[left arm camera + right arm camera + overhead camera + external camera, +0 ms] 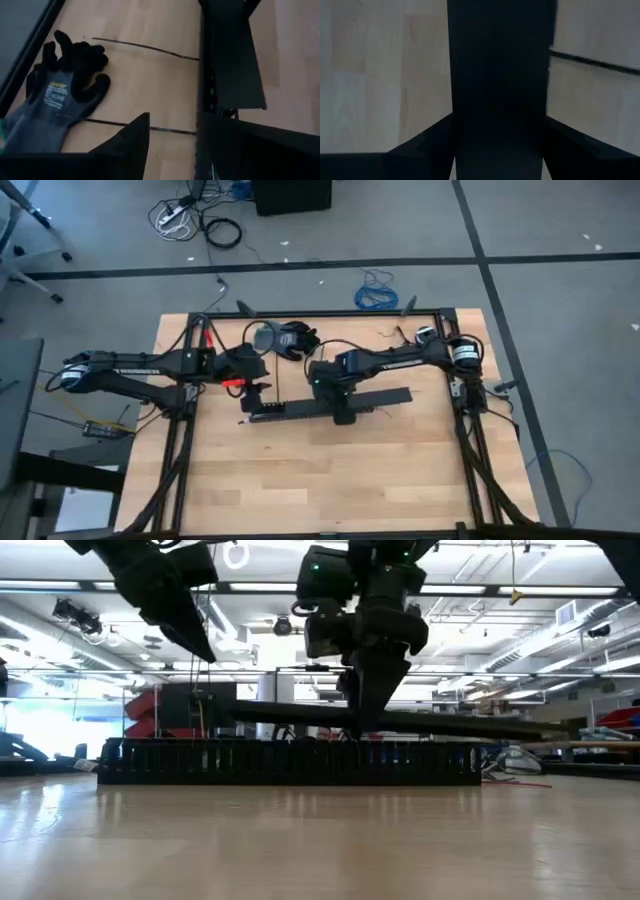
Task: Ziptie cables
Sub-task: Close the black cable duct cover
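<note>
Slippage worries me: my right gripper (343,416) clamps the long flat black strip (385,398), left gripper (257,387) state unclear.

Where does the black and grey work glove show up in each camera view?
High view: the glove lies at the back of the table, near the middle, between the two arms.
Low view: not in it.
Left wrist view: the glove lies flat on the wood, fingers spread.
Right wrist view: not in it.
Shared landmark: the light wooden table.
</note>
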### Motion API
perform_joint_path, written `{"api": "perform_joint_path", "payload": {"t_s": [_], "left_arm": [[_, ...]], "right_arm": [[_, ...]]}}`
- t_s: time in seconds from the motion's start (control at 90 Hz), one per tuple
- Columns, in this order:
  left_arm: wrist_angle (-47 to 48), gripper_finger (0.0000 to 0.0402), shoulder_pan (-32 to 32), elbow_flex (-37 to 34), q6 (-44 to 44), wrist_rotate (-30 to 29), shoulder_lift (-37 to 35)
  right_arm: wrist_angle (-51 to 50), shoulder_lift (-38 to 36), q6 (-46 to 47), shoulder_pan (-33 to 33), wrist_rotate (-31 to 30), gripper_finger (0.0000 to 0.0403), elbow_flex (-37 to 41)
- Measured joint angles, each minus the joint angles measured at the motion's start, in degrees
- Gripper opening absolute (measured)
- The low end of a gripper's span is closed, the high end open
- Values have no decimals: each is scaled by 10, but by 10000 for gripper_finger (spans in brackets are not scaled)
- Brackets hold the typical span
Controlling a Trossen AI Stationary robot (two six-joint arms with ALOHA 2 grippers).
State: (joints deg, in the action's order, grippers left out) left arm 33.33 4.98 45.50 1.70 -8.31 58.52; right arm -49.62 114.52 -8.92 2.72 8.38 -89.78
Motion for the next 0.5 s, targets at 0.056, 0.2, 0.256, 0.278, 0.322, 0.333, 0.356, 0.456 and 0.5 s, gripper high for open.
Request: {"api": "perform_joint_path", "payload": {"t_s": [0.056, 0.2, 0.256, 0.278, 0.322, 0.333, 0.356, 0.456, 0.5], "left_arm": [[0, 163, 0, 0, -1, 0, 0], [-12, 163, 0, 0, 3, 0, 0], [-16, 163, 0, 0, 5, 10, 0], [-19, 163, 0, 0, 5, 14, 0], [-27, 163, 0, 0, 5, 18, 4], [-28, 163, 0, 0, 5, 18, 5], [-29, 163, 0, 0, 5, 19, 6], [-27, 163, 0, 0, 7, 19, 9], [-30, 163, 0, 0, 7, 20, 13]], "right_arm": [[6, 0, -2, 0, 2, 242, -1], [8, -1, 9, 3, 1, 242, -1], [9, -1, 10, 5, -5, 242, -1], [9, -1, 11, 5, -8, 242, -1], [13, -1, 12, 7, -15, 242, -1], [15, -1, 12, 8, -16, 242, -1], [18, -1, 12, 9, -17, 242, -1], [15, -1, 26, 15, -17, 242, -1], [13, -1, 27, 18, -17, 242, -1]]}}
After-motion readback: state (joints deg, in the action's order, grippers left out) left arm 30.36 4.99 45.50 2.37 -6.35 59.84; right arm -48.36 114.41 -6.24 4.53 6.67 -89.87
